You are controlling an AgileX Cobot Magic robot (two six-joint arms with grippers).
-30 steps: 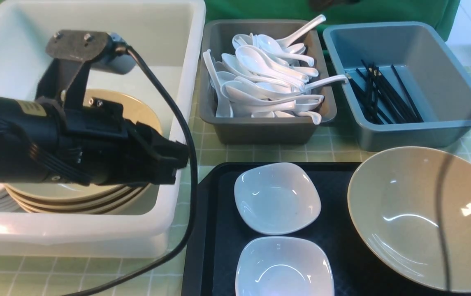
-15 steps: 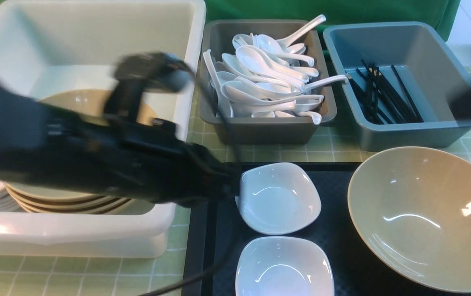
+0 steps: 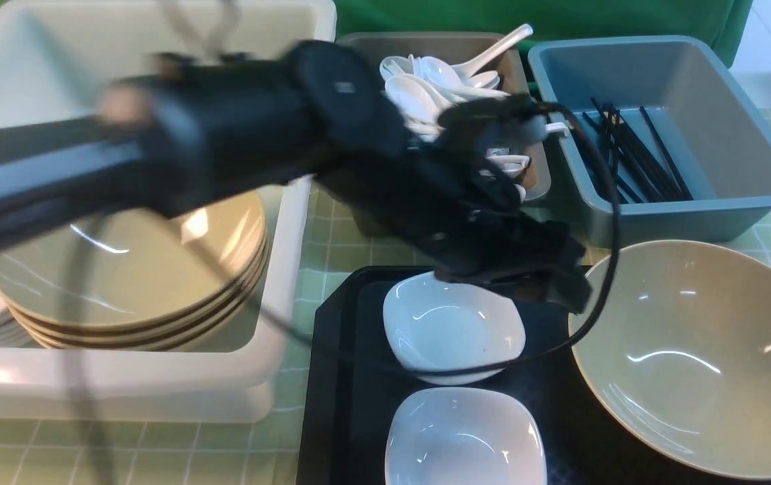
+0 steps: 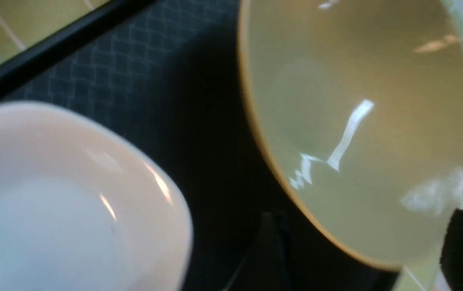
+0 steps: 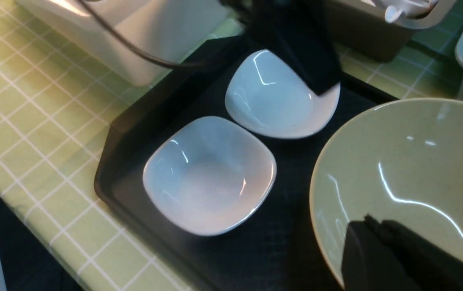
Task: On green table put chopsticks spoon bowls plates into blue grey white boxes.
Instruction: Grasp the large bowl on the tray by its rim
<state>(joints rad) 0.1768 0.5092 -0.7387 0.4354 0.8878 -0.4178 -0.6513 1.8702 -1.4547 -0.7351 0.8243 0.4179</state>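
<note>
L tool (image 3: 563,286) open wide, empty, above tan bowl (image 3: 695,350) rim; R tool (image 5: 371,230) shut, empty. Bowl glossy, prob slippery, breakable, heavyish: pinch rim firmly.

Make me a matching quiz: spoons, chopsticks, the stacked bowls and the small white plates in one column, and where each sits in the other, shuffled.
Things:
1. spoons
2. chopsticks
3. stacked bowls
4. plates

Places:
A. blue box
B. black tray
C. grey box
D. white box

Pairs: 1-C, 2-A, 3-D, 4-B
</note>
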